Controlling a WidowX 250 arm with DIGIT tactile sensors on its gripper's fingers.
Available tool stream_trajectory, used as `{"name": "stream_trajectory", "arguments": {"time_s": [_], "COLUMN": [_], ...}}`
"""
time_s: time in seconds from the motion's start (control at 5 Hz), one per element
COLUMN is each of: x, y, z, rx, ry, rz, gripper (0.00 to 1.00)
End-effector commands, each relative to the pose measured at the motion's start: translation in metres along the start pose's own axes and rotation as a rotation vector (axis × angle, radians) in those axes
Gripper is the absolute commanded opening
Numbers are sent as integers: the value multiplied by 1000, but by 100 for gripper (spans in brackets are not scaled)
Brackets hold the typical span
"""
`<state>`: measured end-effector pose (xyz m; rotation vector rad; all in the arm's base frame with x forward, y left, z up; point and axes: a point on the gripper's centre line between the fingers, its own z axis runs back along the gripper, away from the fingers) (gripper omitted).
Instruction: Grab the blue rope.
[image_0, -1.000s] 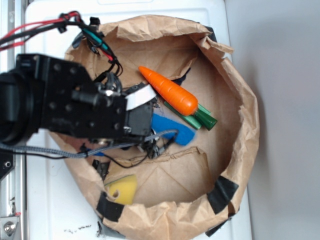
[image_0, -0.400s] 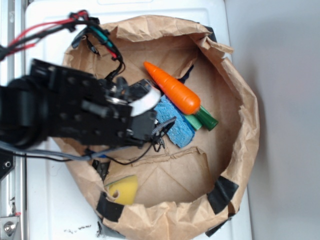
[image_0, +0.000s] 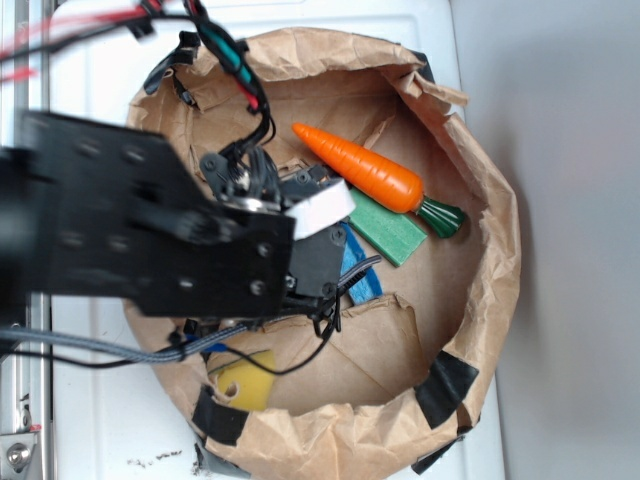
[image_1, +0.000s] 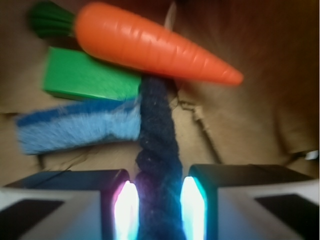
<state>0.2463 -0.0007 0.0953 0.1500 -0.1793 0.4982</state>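
Observation:
In the wrist view the blue rope (image_1: 156, 150), a thick dark navy twisted cord, runs straight up from between my gripper (image_1: 159, 180) and passes under the orange carrot (image_1: 150, 42). Both lit pads (image_1: 125, 210) press against the rope's sides, so the gripper is shut on it. In the exterior view my black arm (image_0: 180, 240) hangs over the left half of the paper bag and hides both the rope and the fingers.
The carrot (image_0: 365, 172) lies across a green block (image_0: 390, 228), beside a fuzzy blue sponge (image_0: 358, 270). All sit inside a crumpled brown paper bag with tall walls (image_0: 480, 200). A yellow sponge (image_0: 245, 380) rests at the bag's near-left rim. Cables trail from the arm.
The arm looms larger and has shifted right. The carrot slid right and turned. The green block is now uncovered, and the blue sponge has moved partly under the arm.

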Motion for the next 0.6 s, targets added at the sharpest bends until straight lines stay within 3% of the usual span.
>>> {"name": "stream_trajectory", "arguments": {"time_s": [0.0,0.2,0.4], "x": [11,9,9], "y": [-17,-17,-17], "z": [68,75,75], "rx": [-69,-80,-80], "ry": [-151,-160,-160], "rz": [-200,-250,-250], "gripper": [0,0,100]}}
